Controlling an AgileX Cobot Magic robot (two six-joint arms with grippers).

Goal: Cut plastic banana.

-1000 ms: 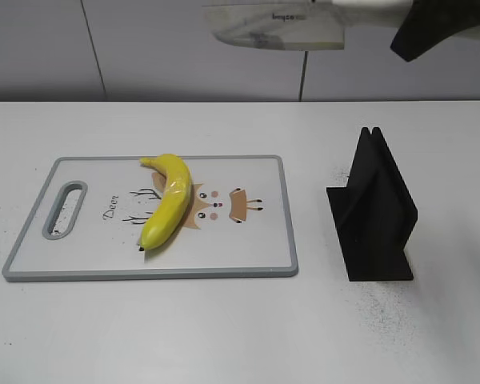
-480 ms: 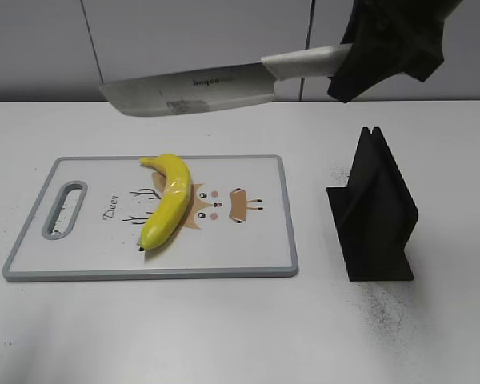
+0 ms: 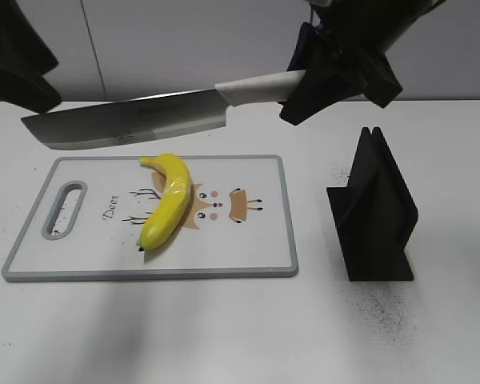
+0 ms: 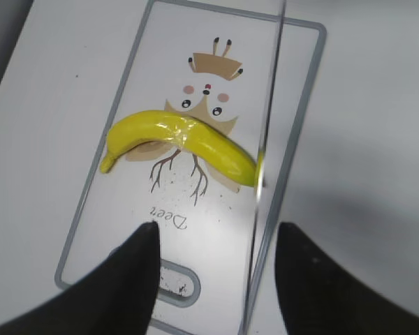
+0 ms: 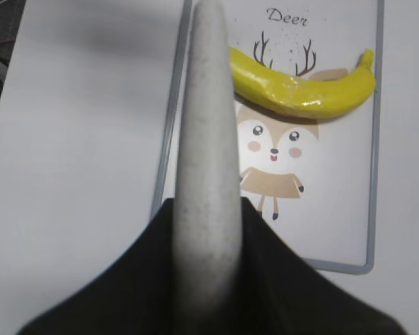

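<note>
Plastic banana (image 3: 168, 200) lies whole on the deer-print cutting board (image 3: 248, 248), left of centre. My right gripper (image 3: 336, 68) clamps the knife (image 3: 128, 120) by its handle, blade held level above the board's far edge. My left gripper (image 4: 213, 276), fingers spread, holds nothing.

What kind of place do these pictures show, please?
Probably a lab test bench staged as a kitchen, not a real one: a bare white table before plain wall panels, with only a deer-print cutting board, a plastic banana, a black knife stand, and a knife in the right gripper.
</note>
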